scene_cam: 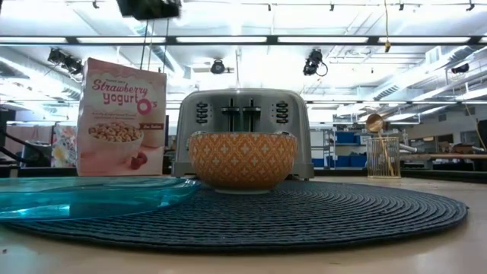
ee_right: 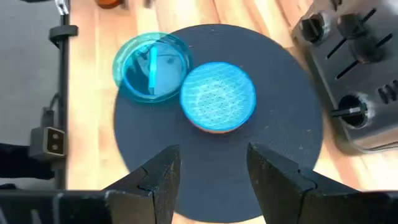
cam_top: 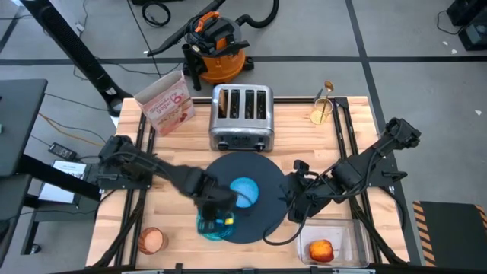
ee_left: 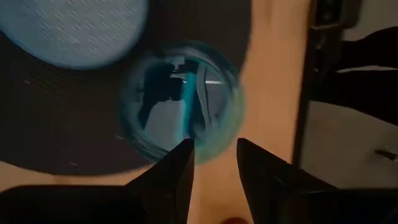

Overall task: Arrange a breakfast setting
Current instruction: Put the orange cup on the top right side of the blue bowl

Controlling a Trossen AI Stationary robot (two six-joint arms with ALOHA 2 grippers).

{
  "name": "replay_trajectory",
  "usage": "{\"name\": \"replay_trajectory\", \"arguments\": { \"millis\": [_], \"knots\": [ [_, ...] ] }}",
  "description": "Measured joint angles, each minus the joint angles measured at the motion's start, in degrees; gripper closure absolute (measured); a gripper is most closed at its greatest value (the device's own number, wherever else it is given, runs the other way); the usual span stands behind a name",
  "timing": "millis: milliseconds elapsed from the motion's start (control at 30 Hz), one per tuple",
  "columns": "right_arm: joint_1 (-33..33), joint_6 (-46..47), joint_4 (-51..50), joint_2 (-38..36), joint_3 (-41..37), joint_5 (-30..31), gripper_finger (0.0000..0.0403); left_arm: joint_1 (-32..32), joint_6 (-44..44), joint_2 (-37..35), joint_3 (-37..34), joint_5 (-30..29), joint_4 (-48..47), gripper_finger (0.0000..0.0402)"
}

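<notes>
The dark slate-blue mat (cam_top: 262, 179) lies on the table in front of the toaster. The small bowl (cam_top: 243, 190), blue inside and orange-patterned outside (scene_cam: 242, 160), stands on the mat. The blue plate (ee_right: 152, 65) lies at the mat's near left edge, partly on the mat and partly on the wood. My left gripper (ee_left: 211, 149) is open above the plate (cam_top: 213, 227), clear of it. My right gripper (ee_right: 211, 162) is open over the mat's right edge (cam_top: 291, 204). The copper cup (cam_top: 151, 240), red apple (cam_top: 321, 250) and gold spoon (cam_top: 327, 91) lie apart. A slice of toast shows in the toaster's left slot.
The steel toaster (cam_top: 242, 118) stands behind the mat, and the pink-and-white cereal box (cam_top: 163, 103) is at the far left. The spoon stands in a wire holder (cam_top: 322, 113) at the far right. The apple lies in a clear tray (cam_top: 335, 243) at the near right.
</notes>
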Motion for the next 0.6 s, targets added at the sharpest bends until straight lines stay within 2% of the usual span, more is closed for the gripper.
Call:
{"name": "replay_trajectory", "arguments": {
  "millis": [167, 300, 433, 600],
  "knots": [
    [1.4, -4.8, 6.4, 1.2, 0.0, 0.1, 0.0212, -7.7, -13.7, -2.7, -0.1, -1.3, -0.8, 0.0274],
    [2.3, -8.4, 11.2, 2.8, 0.0, 0.2, 0.0212, -13.7, -31.2, -5.7, 0.0, -1.1, -0.6, 0.0273],
    [2.4, -9.4, 12.1, 4.7, 0.0, 0.4, 0.0212, -19.5, -49.5, -8.2, 0.0, -0.7, -0.6, 0.0273],
    [2.4, -9.9, 12.1, 7.7, 0.0, 0.2, 0.0212, -27.4, -65.3, -8.3, 0.0, -1.0, -0.6, 0.0273]
  ]
}}
